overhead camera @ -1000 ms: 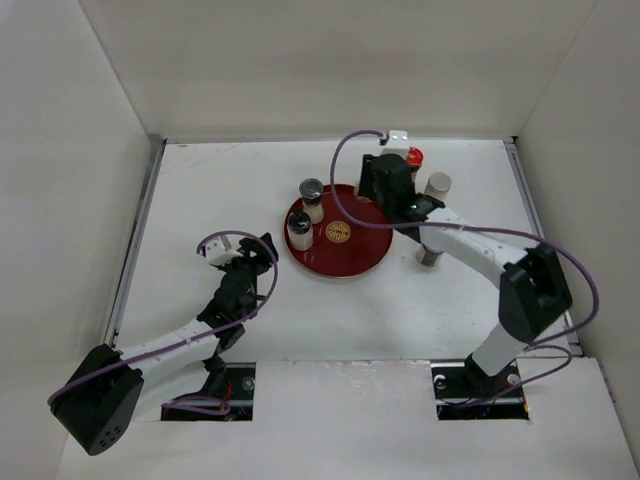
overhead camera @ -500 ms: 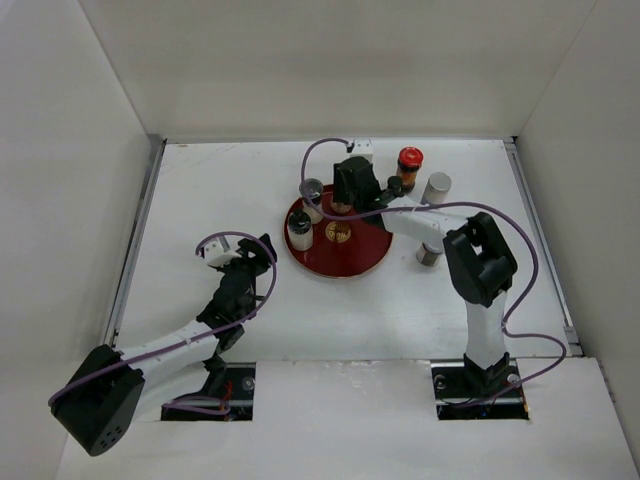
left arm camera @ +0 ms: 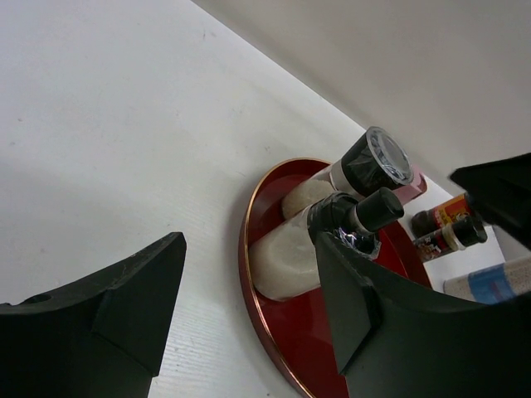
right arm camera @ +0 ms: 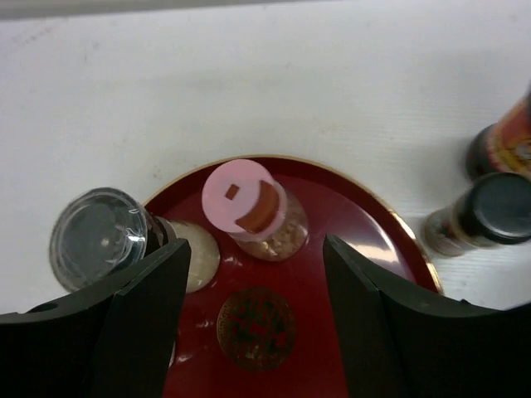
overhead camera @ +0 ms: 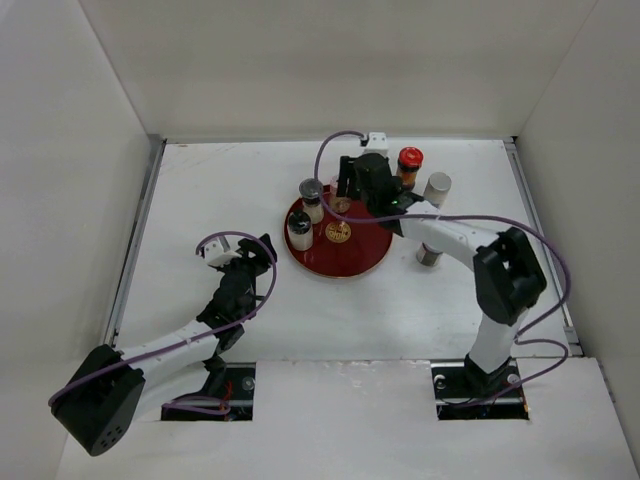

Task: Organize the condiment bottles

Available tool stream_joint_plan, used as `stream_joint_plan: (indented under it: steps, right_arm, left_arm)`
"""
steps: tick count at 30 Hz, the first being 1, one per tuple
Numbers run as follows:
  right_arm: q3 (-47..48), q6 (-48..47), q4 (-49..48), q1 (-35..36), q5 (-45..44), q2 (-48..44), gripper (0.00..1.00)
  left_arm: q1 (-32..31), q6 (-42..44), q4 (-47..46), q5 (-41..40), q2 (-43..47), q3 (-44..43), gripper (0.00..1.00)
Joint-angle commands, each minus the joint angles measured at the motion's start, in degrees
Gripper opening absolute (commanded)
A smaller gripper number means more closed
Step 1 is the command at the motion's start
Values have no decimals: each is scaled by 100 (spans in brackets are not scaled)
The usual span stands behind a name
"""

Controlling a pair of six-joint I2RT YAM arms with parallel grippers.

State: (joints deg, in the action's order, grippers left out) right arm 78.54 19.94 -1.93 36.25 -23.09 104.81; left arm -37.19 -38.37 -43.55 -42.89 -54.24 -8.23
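The red round tray (overhead camera: 362, 255) holds three bottles: a pink-capped jar (right arm camera: 245, 199), a pale bottle with a clear-topped dark cap (overhead camera: 312, 190) and a pale black-capped bottle (overhead camera: 299, 226). My right gripper (overhead camera: 350, 195) hovers open just above the pink-capped jar (overhead camera: 340, 206), its fingers apart on either side and touching nothing. A red-capped bottle (overhead camera: 409, 160), a pale-capped shaker (overhead camera: 437, 187) and a grey shaker (overhead camera: 430, 257) stand off the tray to the right. My left gripper (overhead camera: 262, 250) is open and empty, left of the tray.
The tray's gold emblem (right arm camera: 255, 327) lies bare between my right fingers. Two dark bottles (right arm camera: 489, 211) stand just past the tray's right rim in the right wrist view. White walls enclose the table on three sides.
My right gripper swung left from the bottles at the back right to over the tray, then drew back slightly. The pink-capped jar now stands free on the tray. The left arm has not moved.
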Motion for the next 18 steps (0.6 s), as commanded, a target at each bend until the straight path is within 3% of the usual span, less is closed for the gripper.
stream_joint_plan:
  steps: [1, 3, 5, 7, 10, 18]
  right_arm:
    - [-373, 80, -307, -315, -64, -681, 69]
    - [-559, 89, -308, -517, -90, -796, 59]
    - [-691, 62, -308, -711, -239, -857, 56]
    - [-753, 10, -264, -886, -423, -858, 60]
    - [-665, -113, -202, -1098, -468, -648, 75]
    - [-252, -131, 9, -1283, 137, 38, 76]
  left_arm:
    - [32, -57, -259, 53, 1, 14, 63]
    - [41, -57, -259, 62, -43, 6, 63]
    - [23, -65, -259, 88, -43, -12, 63]
    - [41, -65, -259, 97, -69, -21, 63]
    - [41, -65, -259, 97, -78, -21, 63]
    - [50, -65, -259, 106, -105, -30, 63]
